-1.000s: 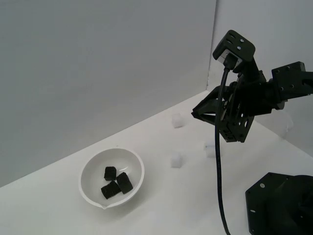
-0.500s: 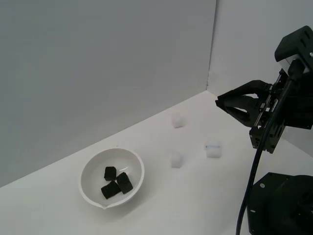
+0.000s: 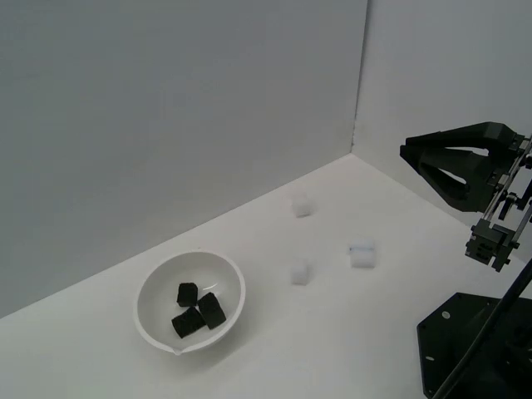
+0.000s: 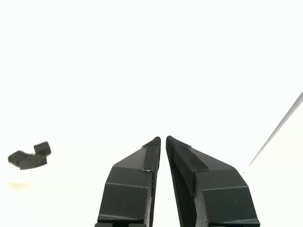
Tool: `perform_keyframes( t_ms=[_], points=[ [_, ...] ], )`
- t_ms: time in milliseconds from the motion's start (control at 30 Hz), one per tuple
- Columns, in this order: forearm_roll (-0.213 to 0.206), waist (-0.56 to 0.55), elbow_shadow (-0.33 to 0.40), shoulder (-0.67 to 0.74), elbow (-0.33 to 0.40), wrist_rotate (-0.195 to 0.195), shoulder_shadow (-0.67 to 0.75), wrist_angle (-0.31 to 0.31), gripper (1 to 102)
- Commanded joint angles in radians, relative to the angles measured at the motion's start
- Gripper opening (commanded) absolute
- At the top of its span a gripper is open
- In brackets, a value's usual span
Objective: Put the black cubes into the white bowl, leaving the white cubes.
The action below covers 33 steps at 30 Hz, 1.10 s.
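Three black cubes lie together inside the white bowl at the exterior view's lower left. The wrist view shows them as a small dark cluster; the bowl itself is washed out there. Three white cubes rest on the table: one far back, one in the middle, one toward the exterior view's right. My gripper hangs high at the exterior view's right, far from the bowl, its fingers nearly touching with nothing between them.
The arm's black base fills the exterior view's lower right corner, with a cable running down to it. Grey walls meet in a corner behind the table.
The arm has swung away from above the white cubes toward the exterior view's right and drawn back. The cubes and the bowl have not moved.
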<state>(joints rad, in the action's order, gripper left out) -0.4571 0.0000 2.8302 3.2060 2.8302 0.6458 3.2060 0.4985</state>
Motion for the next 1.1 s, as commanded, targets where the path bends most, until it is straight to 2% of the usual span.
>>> perform_keyframes(
  t_ms=[0,267,433,800,1067],
  points=[
    [-0.018,-0.005,0.006,0.020,0.012,-0.002,0.021,-0.046,3],
    [-0.021,-0.005,0.040,0.084,0.043,-0.015,0.087,-0.100,3],
    [-0.025,-0.005,0.064,0.179,0.067,-0.023,0.181,-0.101,3],
    [-0.018,0.003,0.087,0.273,0.091,-0.023,0.270,-0.100,3],
    [-0.017,0.015,0.091,0.267,0.094,-0.023,0.267,-0.100,3]
  ],
)
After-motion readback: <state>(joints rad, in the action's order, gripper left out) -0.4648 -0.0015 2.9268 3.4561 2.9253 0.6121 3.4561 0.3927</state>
